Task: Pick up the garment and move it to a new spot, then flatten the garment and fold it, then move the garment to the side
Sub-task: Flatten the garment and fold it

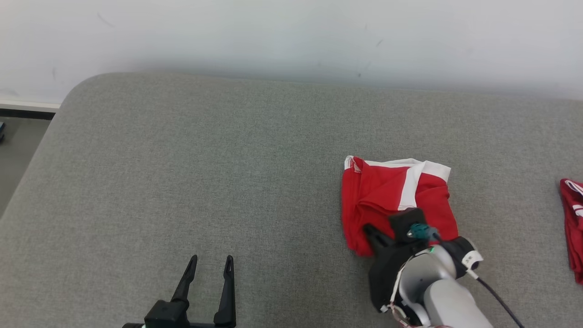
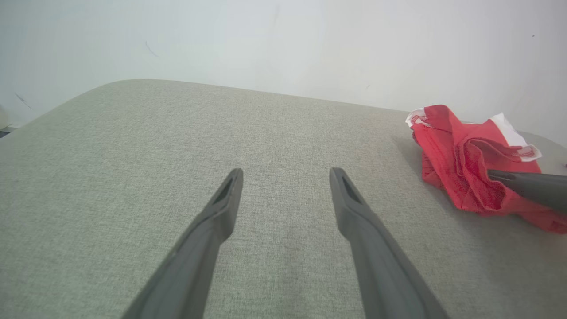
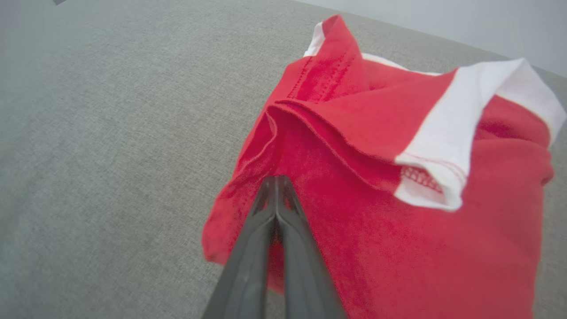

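The garment (image 1: 382, 191) is a red piece with white bands, lying crumpled on the grey padded surface right of centre. My right gripper (image 1: 368, 229) reaches into its near-left part. In the right wrist view the two fingers (image 3: 276, 180) are pressed together on a fold of the red cloth (image 3: 398, 248), shut on it. The left wrist view shows the garment (image 2: 460, 155) at the right, with one right finger (image 2: 527, 184) dug into it. My left gripper (image 1: 212, 260) stands open over bare fabric at the lower left, its fingers (image 2: 221, 208) wide apart and holding nothing.
The grey upholstered surface (image 1: 182, 159) has a rounded far-left corner, with floor (image 1: 18, 136) beyond its left edge. A white wall (image 1: 291, 36) runs along the back. A second red and white cloth (image 1: 571, 218) lies at the right edge.
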